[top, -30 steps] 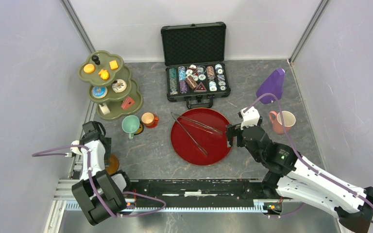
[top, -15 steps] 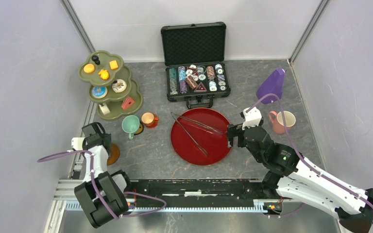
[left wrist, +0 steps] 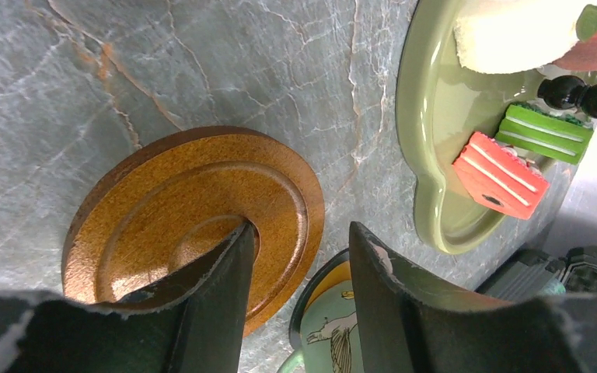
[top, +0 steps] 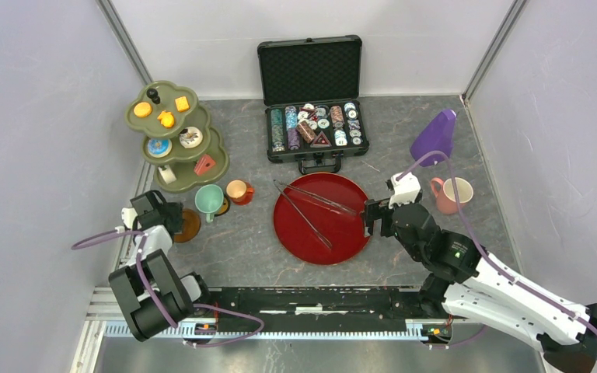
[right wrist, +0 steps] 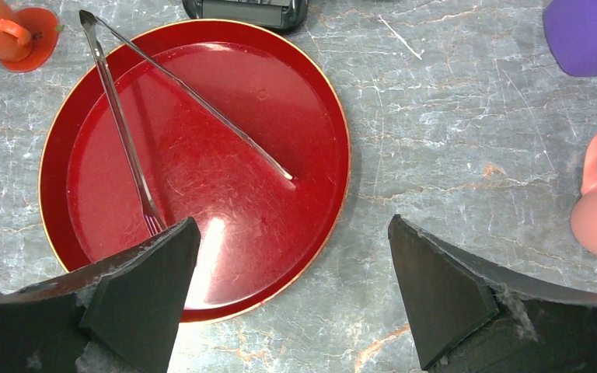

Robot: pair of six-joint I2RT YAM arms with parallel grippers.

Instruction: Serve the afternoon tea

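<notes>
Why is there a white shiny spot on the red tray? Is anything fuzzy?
Right wrist view: that's light glare on the glossy red tray. Left wrist view: the white cake slice is washed out and fuzzy. Top view: even light, sharp.

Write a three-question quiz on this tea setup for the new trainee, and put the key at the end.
1. True or false: the tongs lie on the red tray.
2. Which cup stands alone at the far right, apart from the other cups? A teal, B orange, C pink.
3. Which gripper hangs at the red tray's edge with its jaws wide apart and nothing between them?

Key
1. True.
2. C, the pink cup.
3. The right gripper.
</notes>
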